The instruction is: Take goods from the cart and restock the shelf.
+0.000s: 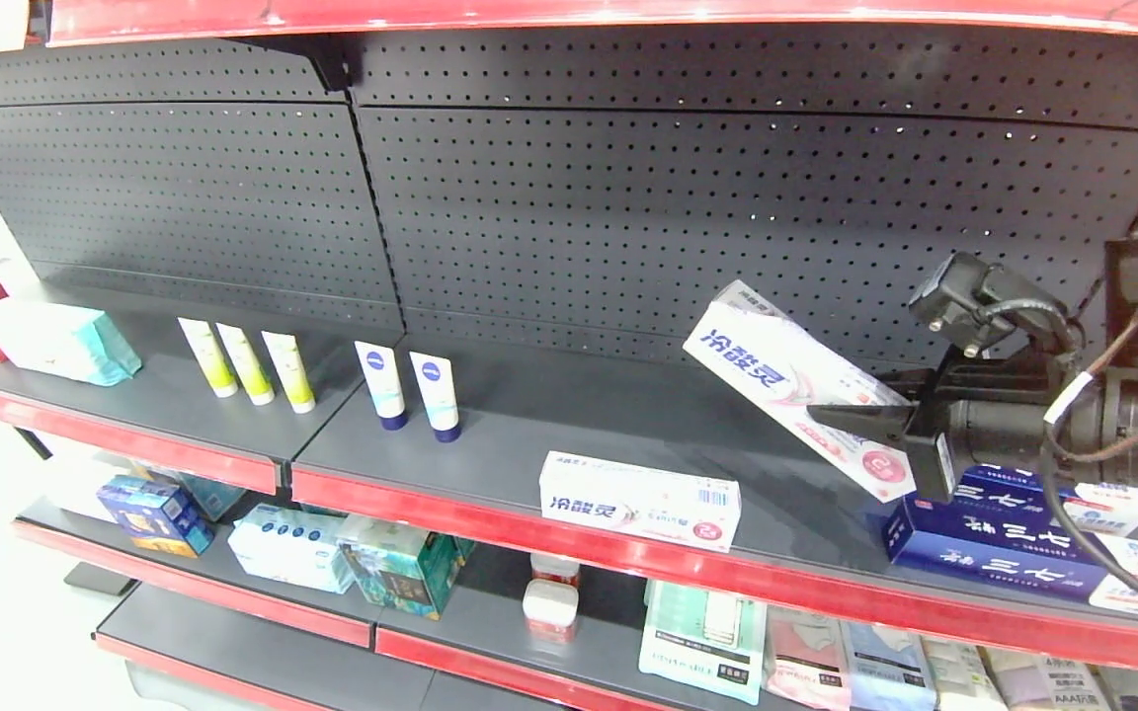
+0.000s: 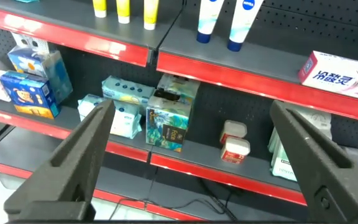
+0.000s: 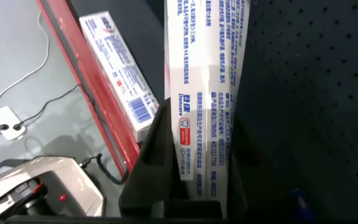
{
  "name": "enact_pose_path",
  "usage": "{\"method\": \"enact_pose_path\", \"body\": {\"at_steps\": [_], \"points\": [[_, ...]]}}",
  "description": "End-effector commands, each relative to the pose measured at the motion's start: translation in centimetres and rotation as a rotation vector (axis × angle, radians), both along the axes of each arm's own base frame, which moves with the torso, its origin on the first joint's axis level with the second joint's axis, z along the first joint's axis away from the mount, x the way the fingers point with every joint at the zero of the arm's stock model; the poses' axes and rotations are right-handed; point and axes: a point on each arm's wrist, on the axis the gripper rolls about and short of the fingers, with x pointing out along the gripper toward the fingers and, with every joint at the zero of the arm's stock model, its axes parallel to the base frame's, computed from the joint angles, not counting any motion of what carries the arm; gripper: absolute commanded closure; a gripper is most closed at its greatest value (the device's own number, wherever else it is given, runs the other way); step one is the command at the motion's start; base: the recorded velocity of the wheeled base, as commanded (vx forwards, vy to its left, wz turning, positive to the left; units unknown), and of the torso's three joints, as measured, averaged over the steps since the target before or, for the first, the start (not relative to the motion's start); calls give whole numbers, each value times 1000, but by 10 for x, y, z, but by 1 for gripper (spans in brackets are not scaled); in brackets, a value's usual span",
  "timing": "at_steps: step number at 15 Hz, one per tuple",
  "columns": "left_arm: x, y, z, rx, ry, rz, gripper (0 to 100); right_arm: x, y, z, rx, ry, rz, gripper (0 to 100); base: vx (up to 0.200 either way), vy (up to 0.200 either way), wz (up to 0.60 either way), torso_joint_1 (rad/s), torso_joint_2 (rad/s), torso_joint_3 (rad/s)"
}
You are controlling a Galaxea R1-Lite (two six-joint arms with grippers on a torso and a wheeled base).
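Note:
My right gripper (image 1: 900, 434) is shut on a white and pink toothpaste box (image 1: 791, 385), held tilted above the dark shelf board (image 1: 569, 415), right of centre. In the right wrist view the same held box (image 3: 207, 93) runs up between the black fingers (image 3: 157, 155). A matching toothpaste box (image 1: 640, 499) lies flat at the shelf's front edge; it also shows beside the red lip (image 3: 120, 74). My left gripper (image 2: 191, 162) is open, hanging in front of the lower shelves with nothing between its fingers.
Blue toothpaste boxes (image 1: 1014, 538) are stacked at the right of the shelf. Two white tubes with blue caps (image 1: 409, 387) and three yellow-green tubes (image 1: 248, 363) stand farther left, a tissue pack (image 1: 60, 341) at the far left. Lower shelves (image 2: 166, 152) hold boxes and packs.

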Motion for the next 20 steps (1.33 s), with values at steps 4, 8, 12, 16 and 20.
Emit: {"method": "enact_pose_path", "body": {"at_steps": [4,8,12,16,20], "points": [[0,0,0,0,2,0,0,30,-14,-28,10,57,40,100,0,0,0,0,0,0],[0,0,0,0,2,0,0,56,-27,-35,26,4,86,100,0,0,0,0,0,0],[0,0,0,-1,2,-1,0,78,-22,-33,46,-11,126,100,0,0,0,0,0,0],[0,0,0,0,2,0,0,96,-11,-43,38,-5,175,100,0,0,0,0,0,0],[0,0,0,0,2,0,0,111,-10,-58,23,6,208,100,0,0,0,0,0,0]]}}
